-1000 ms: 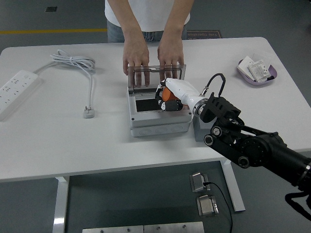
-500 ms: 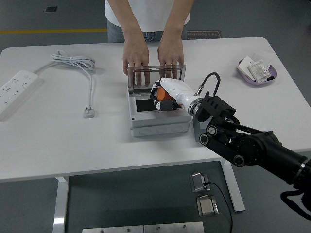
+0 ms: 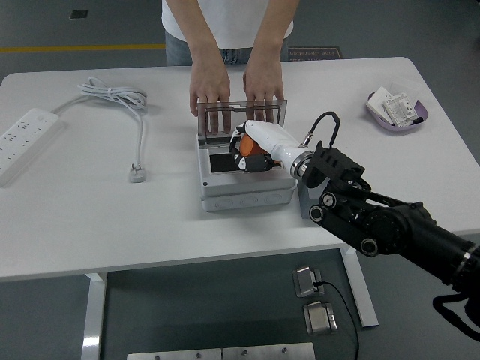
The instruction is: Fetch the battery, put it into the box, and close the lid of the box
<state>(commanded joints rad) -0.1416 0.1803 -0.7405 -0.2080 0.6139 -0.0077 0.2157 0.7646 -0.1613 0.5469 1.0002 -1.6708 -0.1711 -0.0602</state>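
The robot's white right hand [image 3: 251, 148] grips the orange-and-black battery [image 3: 253, 160] at mid-frame, low over the open grey plastic box [image 3: 241, 193], apparently to seat it inside. Just above, a person's two hands [image 3: 234, 91] hold the smoky transparent lid [image 3: 241, 116] upright, keeping the opening free

No readable text anywhere; print on the floor placard [image 3: 313, 53] at upper centre and on the packets in the purple tray [image 3: 417, 120] at upper right is too small.
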